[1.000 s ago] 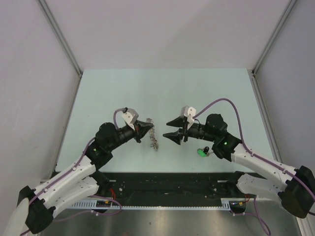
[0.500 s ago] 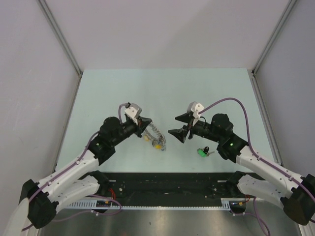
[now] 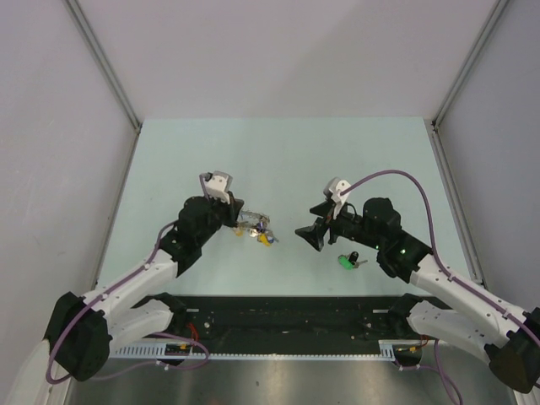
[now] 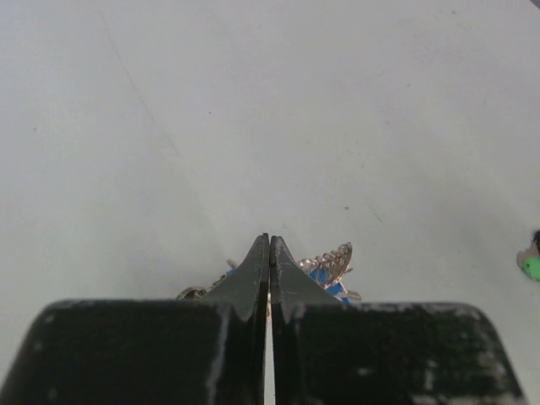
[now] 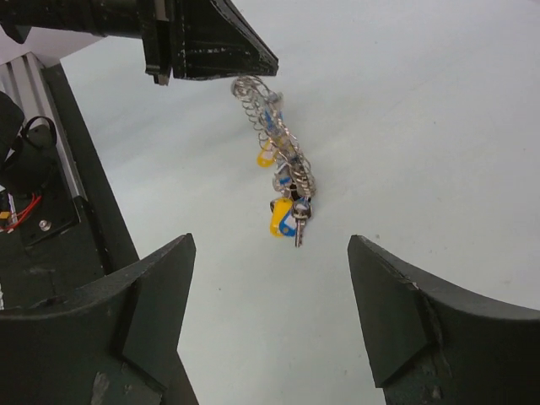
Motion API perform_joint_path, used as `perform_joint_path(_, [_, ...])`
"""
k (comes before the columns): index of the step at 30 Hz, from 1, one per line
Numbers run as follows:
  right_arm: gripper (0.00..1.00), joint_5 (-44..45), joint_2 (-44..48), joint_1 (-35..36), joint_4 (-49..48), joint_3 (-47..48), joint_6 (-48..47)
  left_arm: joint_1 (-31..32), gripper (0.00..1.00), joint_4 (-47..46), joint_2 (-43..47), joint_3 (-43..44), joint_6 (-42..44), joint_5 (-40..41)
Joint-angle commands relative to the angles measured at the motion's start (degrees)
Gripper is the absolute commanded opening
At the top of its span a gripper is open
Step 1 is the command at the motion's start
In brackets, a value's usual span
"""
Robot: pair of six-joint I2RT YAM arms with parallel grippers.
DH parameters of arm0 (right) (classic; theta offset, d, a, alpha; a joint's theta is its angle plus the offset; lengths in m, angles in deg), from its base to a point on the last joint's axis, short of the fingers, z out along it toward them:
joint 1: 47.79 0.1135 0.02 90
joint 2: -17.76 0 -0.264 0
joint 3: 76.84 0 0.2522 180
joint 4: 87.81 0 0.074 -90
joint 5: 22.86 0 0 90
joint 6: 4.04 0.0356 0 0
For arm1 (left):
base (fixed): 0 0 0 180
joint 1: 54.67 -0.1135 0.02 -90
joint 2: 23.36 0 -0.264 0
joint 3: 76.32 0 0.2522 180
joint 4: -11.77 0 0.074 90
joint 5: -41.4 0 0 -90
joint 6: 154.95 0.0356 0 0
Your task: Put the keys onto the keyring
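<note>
Near the middle of the table (image 3: 278, 160), the left gripper (image 3: 240, 221) has its jaws pressed together on the edge of the keyring (image 3: 252, 226). The ring runs off toward 4 o'clock from the fingertips in the top view. In the left wrist view the two fingers (image 4: 253, 274) meet with no gap, and part of the ring (image 4: 334, 261) shows just behind them at 3 o'clock, with a bit of blue under it.

From the right wrist view the ring (image 5: 272, 126) is seen edge-on, slanting down from the left gripper's tip (image 5: 272, 69) toward 5 o'clock. Yellow and blue keys (image 5: 283, 221) are bunched at its low end; whether that end touches the table cannot be told.

The right gripper (image 3: 312, 236) is spread wide and holds nothing. It faces the ring from 3 o'clock, a little apart. A green key (image 3: 344, 262) lies loose on the table at 5 o'clock from that gripper, well apart from the ring.
</note>
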Motion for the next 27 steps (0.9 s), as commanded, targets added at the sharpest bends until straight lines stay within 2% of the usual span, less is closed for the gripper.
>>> perform_joint_path(1, [0.79,2.24,1.72,-0.34,2.63,0.91,2.51,-1.07,0.00,-4.65,-0.49,-0.23,-4.54,3.80])
perform_joint_path(4, [0.83,2.94,1.37,-0.52,2.54,0.83,4.53,-1.34,0.00,-3.16,-0.84,0.21,-5.95,5.03])
perform_joint_path(6, [0.86,3.73,1.37,-0.87,2.63,0.83,6.80,-1.34,0.05,-2.10,0.12,0.30,-6.83,5.82])
perform_joint_path(7, [0.88,4.69,1.37,-0.96,4.29,0.91,7.51,-1.51,0.15,-1.58,0.56,0.47,-7.00,6.26])
perform_joint_path(11, [1.00,6.63,2.42,-1.57,5.35,0.91,10.77,-2.04,0.37,3.51,2.76,1.79,-7.45,7.67])
perform_joint_path(13, [1.00,8.21,3.04,-1.83,6.06,0.91,12.17,-2.21,0.51,5.36,4.25,2.58,-7.62,8.46])
perform_joint_path(15, [1.00,9.53,4.09,-1.92,7.02,0.82,13.05,-2.30,0.59,7.56,5.74,3.02,-7.80,8.89])
perform_joint_path(16, [1.00,10.84,4.53,-2.01,7.20,0.82,14.02,-2.48,0.67,8.44,6.10,3.81,-7.97,8.98])
perform_joint_path(18, [1.00,11.64,5.76,-2.27,8.08,0.91,14.64,-2.57,0.75,11.69,7.16,4.86,-8.58,9.68])
perform_joint_path(19, [1.00,12.78,6.03,-2.36,8.43,0.91,15.08,-2.57,0.86,12.39,7.25,6.09,-8.94,10.38])
perform_joint_path(21, [1.00,13.49,6.90,-2.80,9.22,0.83,16.13,-2.65,0.98,17.31,7.86,7.32,-10.60,11.62])
perform_joint_path(27, [1.00,14.81,7.70,-4.38,10.46,0.91,19.47,-2.65,1.00,25.84,9.44,11.98,-11.84,13.91])
